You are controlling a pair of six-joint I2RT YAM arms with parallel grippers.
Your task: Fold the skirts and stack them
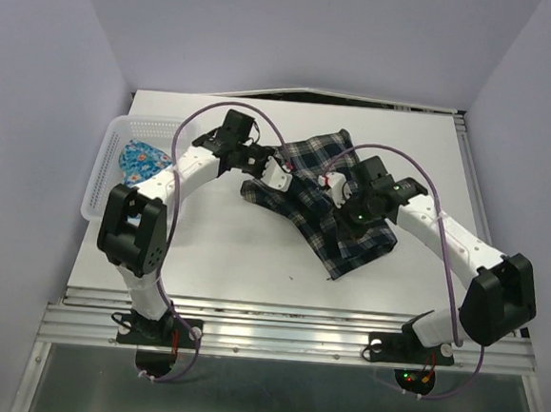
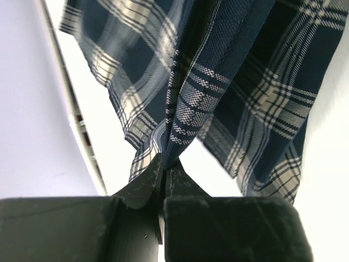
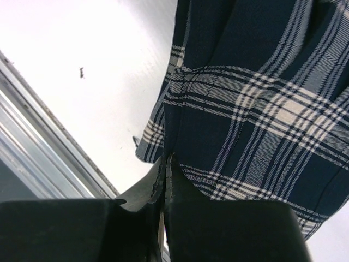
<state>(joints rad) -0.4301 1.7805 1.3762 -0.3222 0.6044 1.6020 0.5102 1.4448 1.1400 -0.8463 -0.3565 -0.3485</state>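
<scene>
The dark navy plaid skirt (image 1: 323,205) lies rumpled across the middle of the white table. My left gripper (image 1: 280,175) is shut on its left edge; in the left wrist view the cloth (image 2: 218,87) hangs from the closed fingertips (image 2: 165,162). My right gripper (image 1: 334,185) is shut on the skirt near its middle; in the right wrist view the plaid cloth (image 3: 251,103) is pinched at the fingertips (image 3: 167,159). The blue floral skirt (image 1: 141,162) lies in the white lattice basket (image 1: 107,169) at the left.
The table's (image 1: 233,260) front edge has a metal rail (image 1: 285,321). Purple walls stand close on the left, back and right. Both arms cross over the table's centre, with cables looping above them.
</scene>
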